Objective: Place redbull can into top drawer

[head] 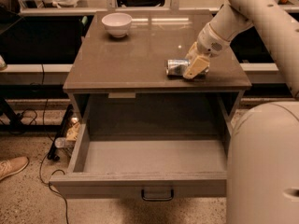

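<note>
The redbull can [175, 67] is lying on its side on the worktop [140, 55], close to the front edge and nearer the front-right corner than the front-left one, with its shiny round end facing toward the left edge. The gripper [196, 66] is reaching down onto the can's other end, its cream-coloured tip lying across the can and covering that part of it. The gripper is touching the can or sitting right against it, and the jaws are partly open and still closing, but I cannot tell whether they are actually clamping the can. The arm [243, 13] is slanting in from over the back-right corner.

Directly below the front edge, the top drawer [154, 157] is standing pulled well out, its floor showing bare and its dark handle [157, 195] facing the camera. A white bowl [117, 23] is sitting near the back-left corner, well apart from the can.

By my reading, the task is sitting at the grasping step: the can is not yet lifted off the worktop, and nothing is lying in the drawer. The next move is calling for a firm hold on the can, a lift clear of the surface, a carry out past the front edge, and a lowering into the open drawer before letting go. A smooth round can lying on its side is likely to roll if the hold is loose.
</note>
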Robot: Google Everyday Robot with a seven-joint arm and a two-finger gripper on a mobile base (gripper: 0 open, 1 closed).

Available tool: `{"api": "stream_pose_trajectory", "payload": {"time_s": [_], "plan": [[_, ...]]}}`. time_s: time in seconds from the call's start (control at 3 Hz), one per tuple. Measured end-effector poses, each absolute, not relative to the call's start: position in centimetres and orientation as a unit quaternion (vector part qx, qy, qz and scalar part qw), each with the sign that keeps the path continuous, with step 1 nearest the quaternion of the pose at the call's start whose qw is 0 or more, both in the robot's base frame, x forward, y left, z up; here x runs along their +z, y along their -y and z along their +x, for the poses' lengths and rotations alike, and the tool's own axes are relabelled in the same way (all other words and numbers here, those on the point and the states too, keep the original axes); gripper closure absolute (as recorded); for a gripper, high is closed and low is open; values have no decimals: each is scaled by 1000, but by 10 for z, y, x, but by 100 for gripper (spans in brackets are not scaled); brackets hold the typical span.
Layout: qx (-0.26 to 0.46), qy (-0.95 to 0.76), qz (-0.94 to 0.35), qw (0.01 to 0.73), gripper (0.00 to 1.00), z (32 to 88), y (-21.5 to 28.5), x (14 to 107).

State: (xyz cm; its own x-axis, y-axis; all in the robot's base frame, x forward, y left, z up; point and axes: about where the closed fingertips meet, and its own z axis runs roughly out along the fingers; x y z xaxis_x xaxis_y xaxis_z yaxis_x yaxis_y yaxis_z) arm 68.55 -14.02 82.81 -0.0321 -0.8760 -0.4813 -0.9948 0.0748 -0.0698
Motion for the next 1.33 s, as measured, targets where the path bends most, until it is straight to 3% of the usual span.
{"api": "stream_pose_trajectory", "payload": {"time_s": [0.33,0.67,1.0,1.33], "plan": [[144,-700,-658,236,92,665,149,854],[136,-708,-642,261,100,627,168,882],[149,-728,-619,254,100,577,179,876],[153,-730,-616,254,100,575,180,871]]}}
